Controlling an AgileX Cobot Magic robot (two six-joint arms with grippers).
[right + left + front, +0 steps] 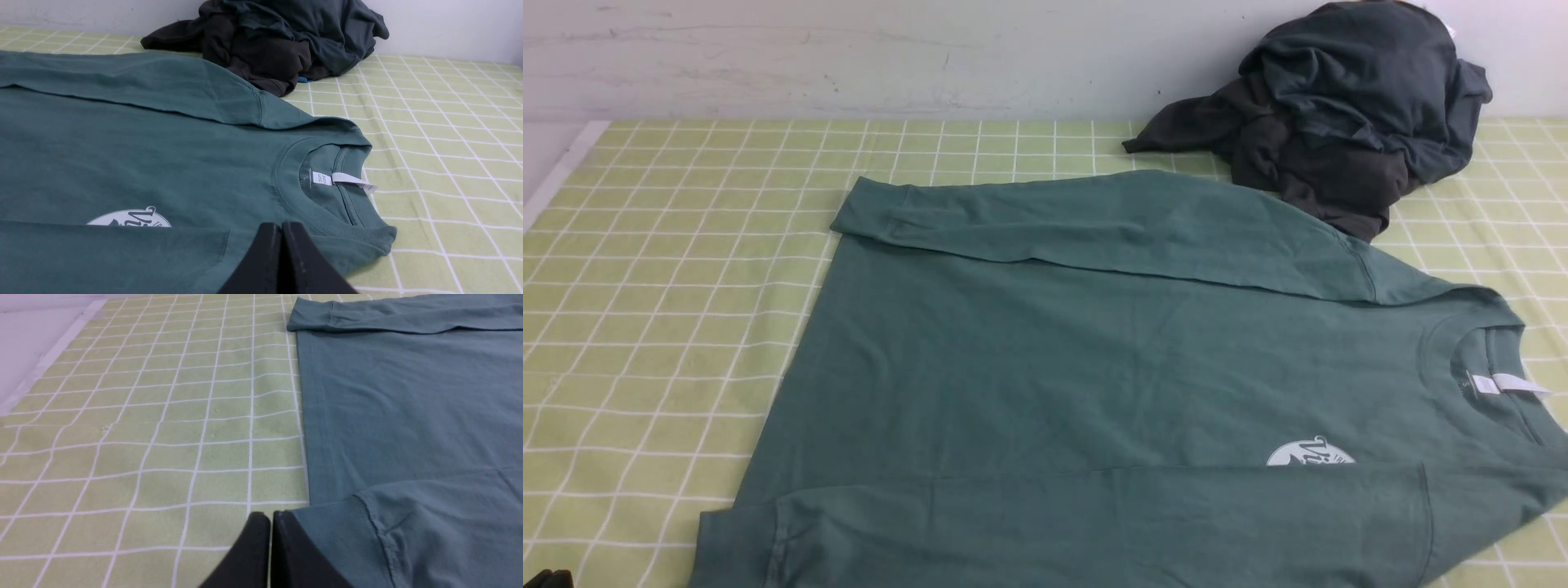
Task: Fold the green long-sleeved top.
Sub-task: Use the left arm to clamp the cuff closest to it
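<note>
Left gripper (270,515) together, beside green top (1094,367) cuff (327,524) | right gripper (282,226) together, near collar (327,222)

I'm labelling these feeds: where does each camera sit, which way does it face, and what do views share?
Front view: between the arms, facing forward over the green top to the dark clothes pile; only a bit of the left gripper shows.
Left wrist view: low at the hem end, looking along it; left gripper shut.
Right wrist view: low at the collar, facing the pile; right gripper shut.
Shared: front and right wrist both show the neck label.
</note>
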